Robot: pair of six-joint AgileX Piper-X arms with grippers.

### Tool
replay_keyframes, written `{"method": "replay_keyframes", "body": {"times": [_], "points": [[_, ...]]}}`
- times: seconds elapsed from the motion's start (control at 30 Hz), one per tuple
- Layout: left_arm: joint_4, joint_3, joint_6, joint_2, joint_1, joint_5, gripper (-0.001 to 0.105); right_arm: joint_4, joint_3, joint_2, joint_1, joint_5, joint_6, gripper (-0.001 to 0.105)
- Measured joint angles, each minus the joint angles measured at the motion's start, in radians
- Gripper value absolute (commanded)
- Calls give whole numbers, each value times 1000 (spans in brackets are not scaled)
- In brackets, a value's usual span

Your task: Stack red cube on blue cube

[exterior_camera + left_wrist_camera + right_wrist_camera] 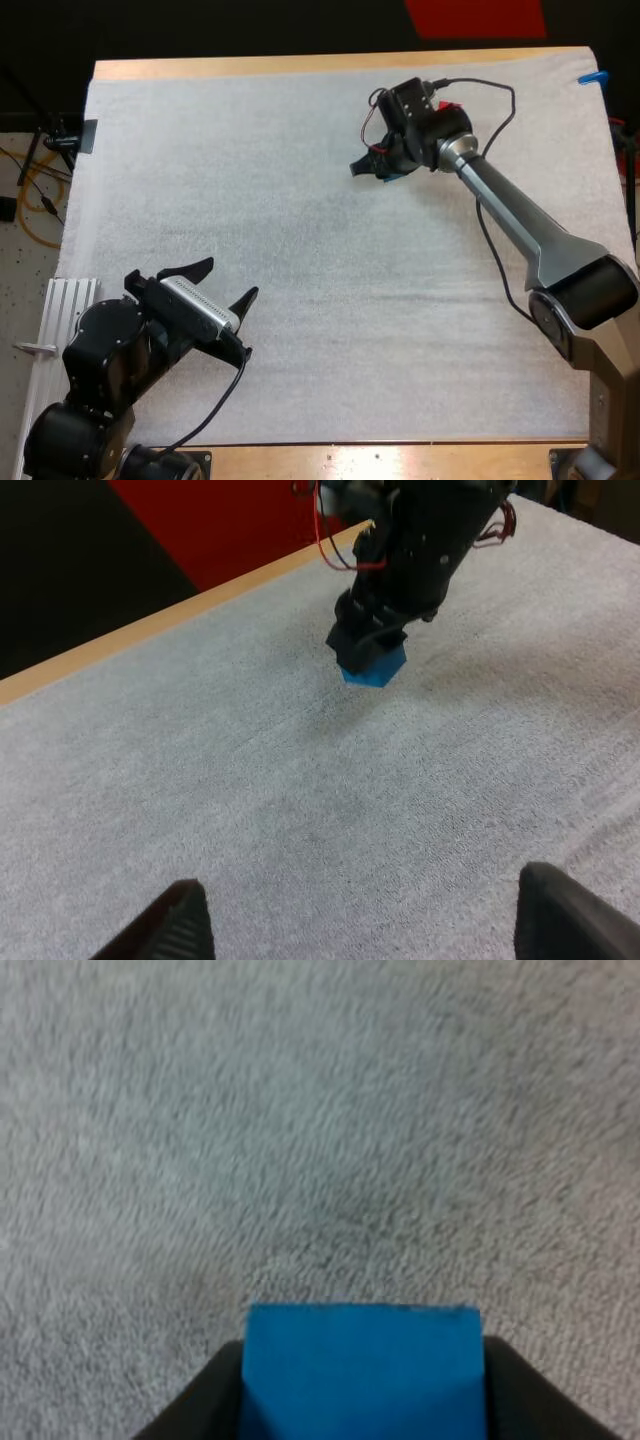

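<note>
**High view.** The right gripper (pixel 378 170) is angled down toward the white mat (pixel 300 320), near the mat's far side. A sliver of the blue cube (pixel 393 177) shows just under its fingertips. How wide the fingers stand cannot be read from this angle. The left gripper (pixel 232 277) is well apart from the right one, on the near side of the mat. Its two black fingers are spread wide with nothing between them.

**Left wrist view.** The left gripper's fingers (pixel 175 925) stand far apart, clear of any object, above bare mat (pixel 250 810). Well ahead of them, the right gripper (pixel 370 650) is at the blue cube (pixel 374 670), and the cube protrudes directly below its fingertips. One vertical edge of the cube faces the left gripper, so two side faces are seen at an angle. Whether the cube rests on the mat or hangs just above it cannot be determined. The wooden table (pixel 150 628) edge lies beyond the right gripper.

**Right wrist view.** The right gripper (pixel 362 1405) is clamped on the blue cube (pixel 360 1360), with one finger (pixel 205 1405) pressing each opposite side. The cube sits square to the fingers, and its far edge runs straight across from one finger to the other. Being a cube, it has no long axis.
</note>
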Motion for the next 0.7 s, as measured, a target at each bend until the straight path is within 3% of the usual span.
{"method": "replay_keyframes", "body": {"times": [0.27,0.33,0.5,0.7], "points": [[0,0,0,0,0,0,63,16,53,0,-1,-8,13,34],[0,0,0,0,0,0,63,22,52,0,-1,-8,13,42],[0,0,0,0,0,0,63,26,52,0,-1,-20,13,76],[0,0,0,0,0,0,63,44,52,-30,-1,-47,-49,78]]}}
